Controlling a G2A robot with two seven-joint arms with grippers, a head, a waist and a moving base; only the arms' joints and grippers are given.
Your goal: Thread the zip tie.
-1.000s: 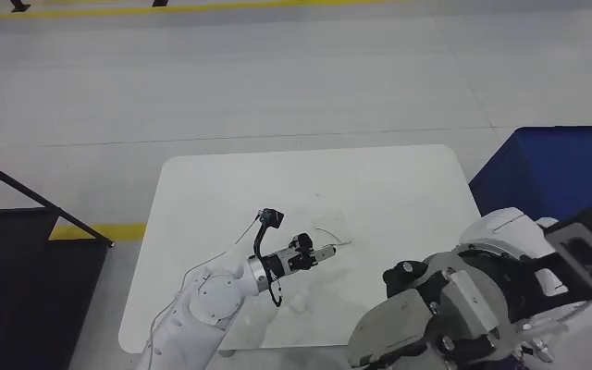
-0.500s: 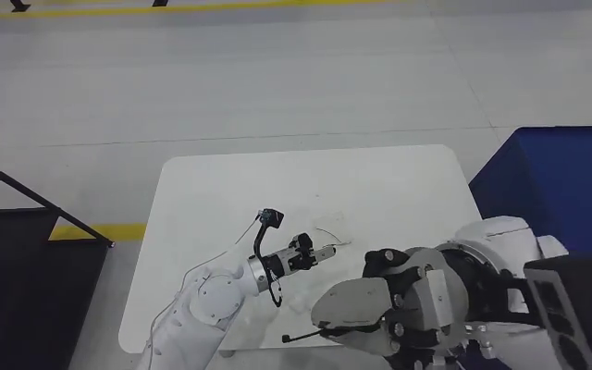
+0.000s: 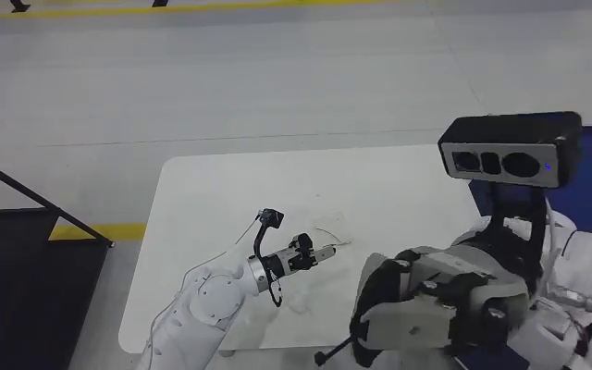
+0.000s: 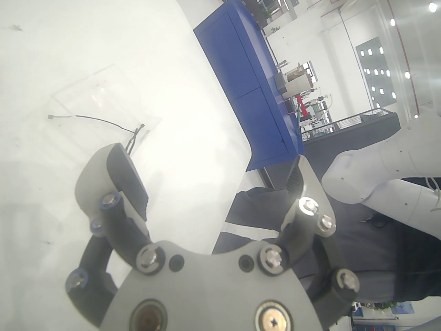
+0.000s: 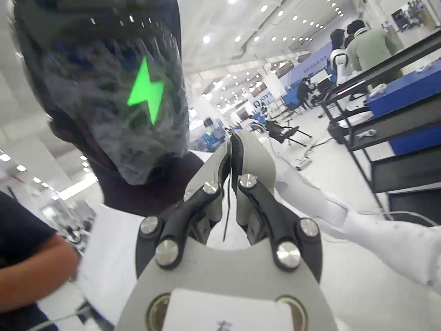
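The right tool (image 5: 232, 141) has its fingers pressed together on a thin black zip tie (image 5: 226, 204), whose strand runs back between them toward the wrist. The left tool (image 4: 208, 160) is spread wide above the white table (image 4: 103, 18). Just beyond its dark-padded finger, a second zip tie (image 4: 100, 121) lies on a clear bag (image 4: 103, 84).

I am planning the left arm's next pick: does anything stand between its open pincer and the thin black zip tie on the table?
Nothing solid shows between the left pincer and the thin black zip tie. A clear plastic sheet lies there; whether over or under the tie, I cannot tell.
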